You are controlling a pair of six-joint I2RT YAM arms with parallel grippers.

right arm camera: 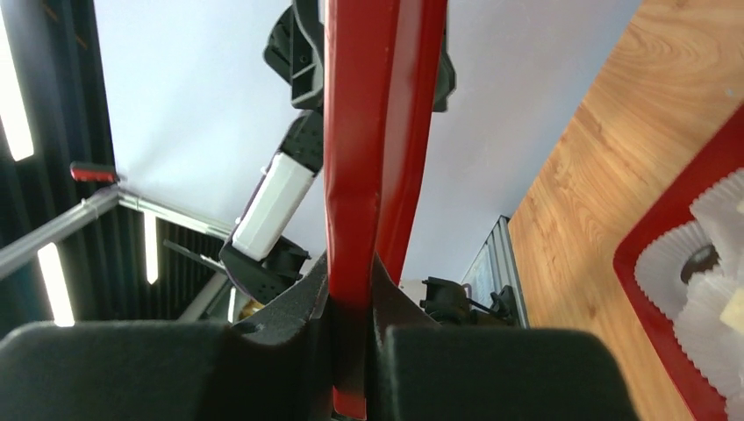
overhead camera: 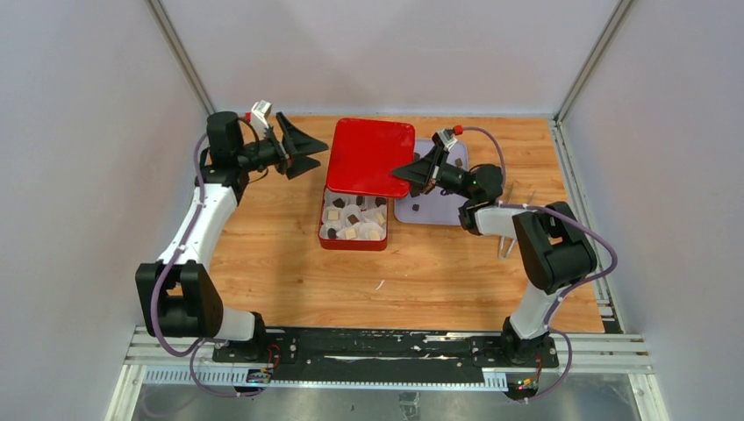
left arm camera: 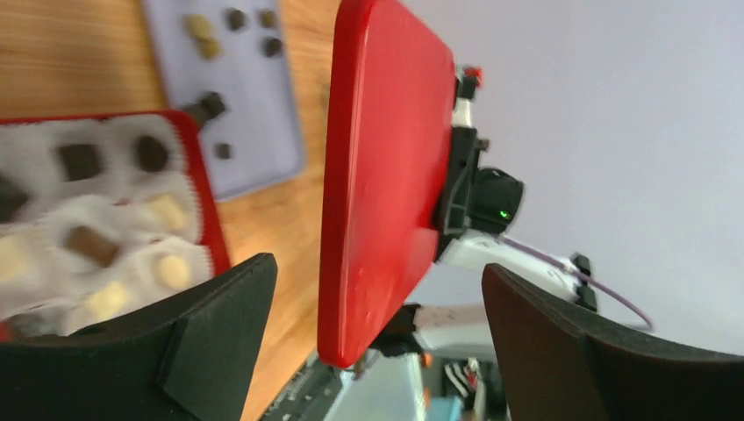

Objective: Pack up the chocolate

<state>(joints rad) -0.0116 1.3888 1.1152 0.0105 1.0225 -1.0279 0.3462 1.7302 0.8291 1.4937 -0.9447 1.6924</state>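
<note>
Right claw [overhead camera: 408, 172] clenched on red lid [overhead camera: 369, 156], left claw [overhead camera: 307, 151] released, lid hiding far end of box [overhead camera: 353, 245]

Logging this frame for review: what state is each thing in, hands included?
red lid, held up by its right edge.
right hand, shut on the red lid.
left hand, open, holding nothing.
red box, open, chocolate in its paper cups.
lavender tray, lying flat, a few chocolate pieces on it.
</note>
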